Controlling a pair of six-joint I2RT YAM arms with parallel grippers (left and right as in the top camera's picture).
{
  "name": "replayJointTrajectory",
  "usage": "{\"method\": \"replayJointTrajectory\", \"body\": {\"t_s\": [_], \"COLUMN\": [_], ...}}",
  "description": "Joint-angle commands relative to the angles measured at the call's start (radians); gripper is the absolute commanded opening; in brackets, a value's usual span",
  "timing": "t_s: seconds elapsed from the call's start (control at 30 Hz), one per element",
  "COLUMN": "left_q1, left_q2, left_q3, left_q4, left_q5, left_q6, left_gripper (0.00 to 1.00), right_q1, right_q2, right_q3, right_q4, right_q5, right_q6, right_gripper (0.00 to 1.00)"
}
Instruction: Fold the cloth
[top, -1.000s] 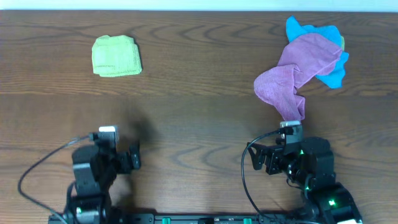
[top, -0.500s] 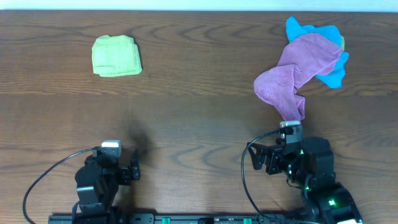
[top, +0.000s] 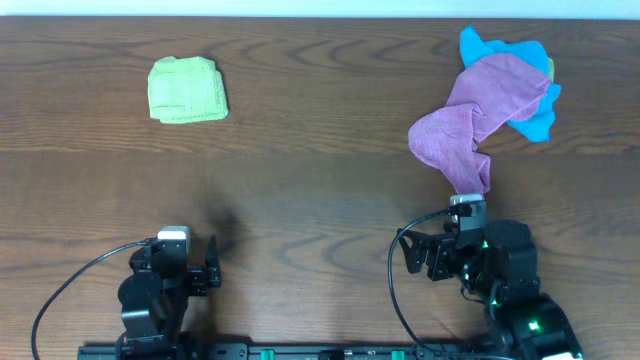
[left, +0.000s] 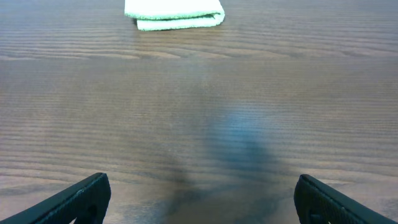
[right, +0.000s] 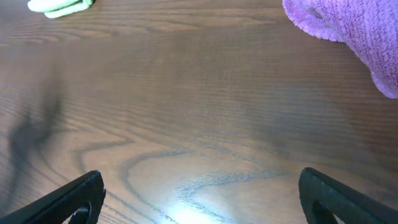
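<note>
We judge folding done: cloth (top: 188, 90) lies as a compact pad; left gripper (left: 202, 202) and right gripper (right: 199, 198) sit well apart from it, jaws spread, empty.

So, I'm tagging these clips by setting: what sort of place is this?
Probably a robotics lab bench, not a home: a wood-grain table, a cabled left arm and right arm at its near edge, and practice cloths: a folded lime-green cloth, a purple cloth over a blue cloth.

Noted: lime-green cloth (top: 188, 90), plain; purple cloth (top: 490, 100), plain; bright blue cloth (top: 478, 45); surface (top: 320, 185) dark brown, wavy wood grain; left tool (left: 200, 200) and right tool (right: 200, 196) black.
</note>
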Motion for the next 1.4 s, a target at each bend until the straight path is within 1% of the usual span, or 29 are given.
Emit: {"method": "replayJointTrajectory", "body": {"t_s": [0.0,0.47,0.6,0.67,0.7,0.73,0.77,0.87,1.0,1.1,1.23,1.37], "left_q1": [-0.001,-0.001,-0.001,-0.001,-0.001,-0.001,-0.001,-0.001,-0.001,-0.001,-0.001,-0.001], "left_q2": [-0.01,-0.009,-0.009,-0.009,-0.009,-0.009,-0.009,-0.009,-0.009,-0.009,-0.009,-0.009], "left_q3": [-0.01,-0.01,-0.01,-0.01,-0.01,-0.01,-0.01,-0.01,-0.01,-0.01,-0.01,-0.01], "left_q4": [0.0,-0.001,0.0,0.0,0.0,0.0,0.0,-0.001,-0.001,0.0,0.0,0.0], "left_q5": [-0.009,-0.009,-0.009,-0.009,-0.009,-0.009,-0.009,-0.009,-0.009,-0.009,-0.009,-0.009], "left_q6": [0.009,0.009,0.009,0.009,0.009,0.009,0.009,0.009,0.009,0.009,0.009,0.009], "left_gripper": [0.95,0.95,0.96,0.95,0.95,0.95,0.95,0.95,0.95,0.95,0.95,0.95], "right_q1": [-0.006,-0.006,-0.006,-0.012,-0.02,-0.034,-0.052,-0.106,-0.171,-0.206,-0.235,-0.24], "right_q2": [-0.002,-0.003,-0.027,-0.073,-0.115,-0.166,-0.214,-0.315,-0.435,-0.5,-0.523,-0.543], "right_q3": [-0.002,-0.002,-0.002,-0.006,-0.017,-0.039,-0.068,-0.145,-0.241,-0.278,-0.277,-0.277], "right_q4": [-0.001,-0.001,-0.025,-0.031,-0.035,-0.031,-0.03,-0.028,-0.028,-0.032,-0.034,-0.039], "right_q5": [0.004,0.004,0.005,0.105,0.153,0.161,0.161,0.161,0.161,0.161,0.162,0.172], "right_q6": [0.016,0.016,0.015,-0.009,-0.058,-0.157,-0.226,-0.312,-0.338,-0.356,-0.418,-0.426], "right_gripper": [0.99,0.99,0.99,0.99,0.99,0.99,0.99,0.99,0.99,0.99,0.99,0.99]}}
